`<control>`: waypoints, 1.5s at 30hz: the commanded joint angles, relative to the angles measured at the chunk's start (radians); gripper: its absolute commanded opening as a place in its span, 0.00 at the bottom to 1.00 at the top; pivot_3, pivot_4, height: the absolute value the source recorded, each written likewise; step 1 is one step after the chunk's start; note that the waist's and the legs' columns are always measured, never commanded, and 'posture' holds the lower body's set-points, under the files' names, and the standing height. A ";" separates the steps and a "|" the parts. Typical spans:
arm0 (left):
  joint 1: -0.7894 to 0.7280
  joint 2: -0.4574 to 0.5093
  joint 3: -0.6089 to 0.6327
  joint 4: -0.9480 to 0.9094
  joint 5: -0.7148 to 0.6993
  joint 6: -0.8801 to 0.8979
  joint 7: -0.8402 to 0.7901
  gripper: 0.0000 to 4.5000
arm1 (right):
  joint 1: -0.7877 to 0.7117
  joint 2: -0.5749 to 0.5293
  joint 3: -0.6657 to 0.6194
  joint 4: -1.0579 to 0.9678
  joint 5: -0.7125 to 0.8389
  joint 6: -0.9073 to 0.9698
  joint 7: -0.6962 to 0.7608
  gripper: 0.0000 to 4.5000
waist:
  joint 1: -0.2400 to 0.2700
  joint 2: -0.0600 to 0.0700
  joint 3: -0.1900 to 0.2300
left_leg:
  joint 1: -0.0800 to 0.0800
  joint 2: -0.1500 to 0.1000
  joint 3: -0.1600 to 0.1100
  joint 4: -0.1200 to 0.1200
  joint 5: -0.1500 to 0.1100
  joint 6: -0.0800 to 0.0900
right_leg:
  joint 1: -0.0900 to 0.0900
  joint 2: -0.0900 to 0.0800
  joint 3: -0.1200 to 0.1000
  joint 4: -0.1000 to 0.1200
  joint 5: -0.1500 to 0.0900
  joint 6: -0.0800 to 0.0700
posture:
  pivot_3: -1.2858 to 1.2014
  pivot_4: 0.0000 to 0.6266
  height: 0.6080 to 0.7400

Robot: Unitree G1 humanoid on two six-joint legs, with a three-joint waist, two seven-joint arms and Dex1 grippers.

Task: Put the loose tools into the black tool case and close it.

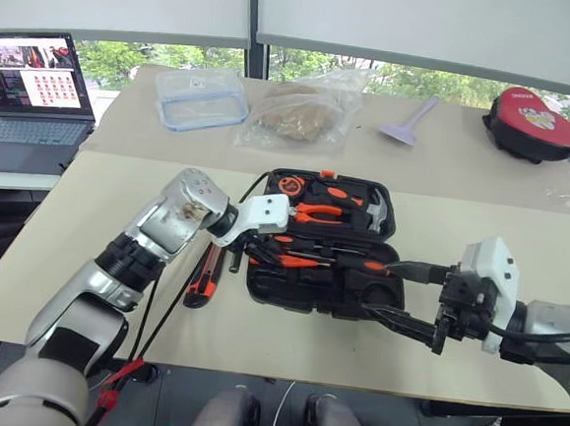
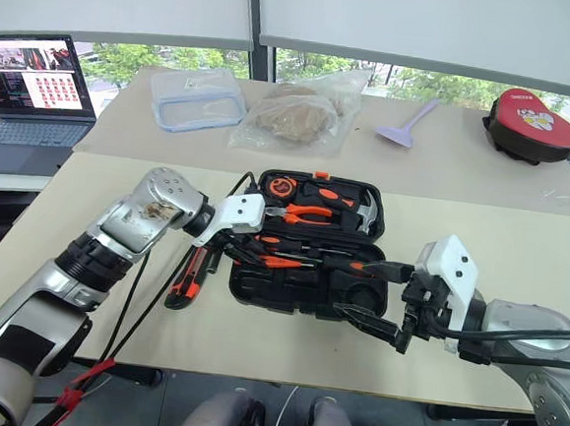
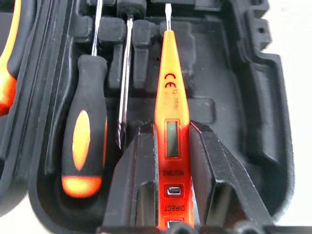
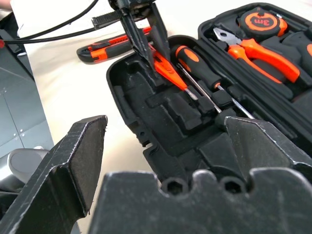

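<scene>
**Observer:** Over the case's left end, what are you holding?

**Robot:** My left gripper (image 1: 246,238) is clenched on the small all-orange screwdriver (image 3: 171,126). Its shaft points along the black tool case (image 1: 309,279), away from my jaws, roughly parallel to the black-and-orange-handled screwdriver (image 3: 85,131) already lying in the slot beside it.

**Observer:** So what does the next move turn on?

**Robot:** I judge it's lining that long axis up with the empty moulded slot directly below and lowering it in. The left arm is the one on it; my right gripper (image 1: 418,300) hangs at the case's right end, jaws spread wide and empty.

**Observer:** What else is about?

**Robot:** Orange-handled pliers (image 1: 317,214) and a hammer (image 1: 377,212) sit in the lid half. The orange-and-black utility knife (image 1: 202,277) lies on the table (image 1: 84,256) just left of the case, under my forearm, not yet packed. I judge it's the left arm's job too.

**Observer:** Anything in the way?

**Robot:** The neighbouring screwdriver's shaft lies close beside my jaws; a skewed descent could foul it.
</scene>
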 commanded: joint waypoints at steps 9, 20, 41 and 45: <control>-0.041 -0.066 -0.028 0.103 0.075 -0.065 0.022 0.10 | 0.004 0.009 -0.054 -0.034 0.051 -0.024 -0.032 1.00 | 0.000 0.000 0.000 | 0.000 0.000 0.000 0.000 0.000 0.000 | 0.000 0.000 0.000 0.000 0.000 0.000 | 0.52 0.24 0.91; -0.048 -0.017 0.136 -0.058 -0.137 0.124 -0.084 0.76 | 0.015 0.011 -0.039 -0.030 0.057 -0.031 -0.043 1.00 | -0.003 0.000 0.000 | -0.001 0.000 0.000 0.001 0.000 0.000 | -0.001 0.000 0.000 0.000 0.000 0.000 | 0.52 0.24 0.91; 0.143 -0.097 0.133 0.063 -0.034 -0.180 0.150 0.00 | -0.003 0.016 -0.013 0.002 0.053 -0.029 -0.050 1.00 | 0.001 0.000 0.000 | 0.000 0.000 0.000 0.001 0.000 0.000 | 0.000 -0.001 0.000 0.000 0.000 0.000 | 0.52 0.24 0.91; 0.186 -0.070 0.109 0.067 0.003 -0.247 0.149 0.00 | 0.000 0.020 -0.013 -0.003 0.057 -0.027 -0.056 1.00 | -0.001 0.000 0.000 | 0.001 0.000 0.000 0.001 0.000 0.000 | 0.000 -0.001 0.001 0.000 0.000 0.000 | 0.52 0.24 0.91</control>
